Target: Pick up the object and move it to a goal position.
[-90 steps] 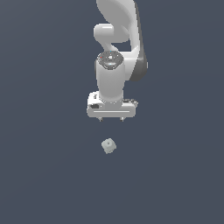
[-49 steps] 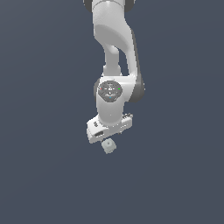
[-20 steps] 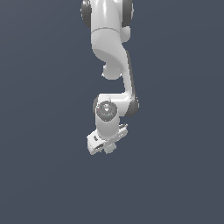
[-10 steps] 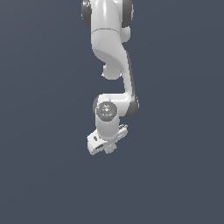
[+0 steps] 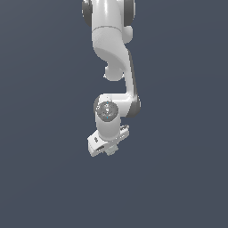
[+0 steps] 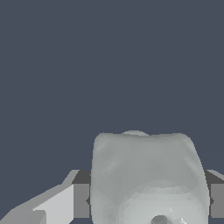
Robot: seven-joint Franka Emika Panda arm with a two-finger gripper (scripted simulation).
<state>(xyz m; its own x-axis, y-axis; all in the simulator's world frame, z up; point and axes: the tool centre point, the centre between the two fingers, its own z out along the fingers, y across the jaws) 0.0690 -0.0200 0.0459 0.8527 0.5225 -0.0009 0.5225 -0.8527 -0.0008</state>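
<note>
The object, a pale grey-green rounded lump with a round dimple, fills the space between my gripper's two dark finger pads in the wrist view. The pads press on its two sides. In the exterior view my white gripper hangs low under the arm, tilted, and covers the object almost fully; only a small pale bit shows at the fingertips. The gripper is shut on the object.
A plain dark blue-grey surface lies all around. The white arm reaches down from the top of the exterior view.
Since the earliest frames the gripper has come down, turned and closed around the object. Over the last second the gripper and object have shifted slightly up and left in the exterior view.
</note>
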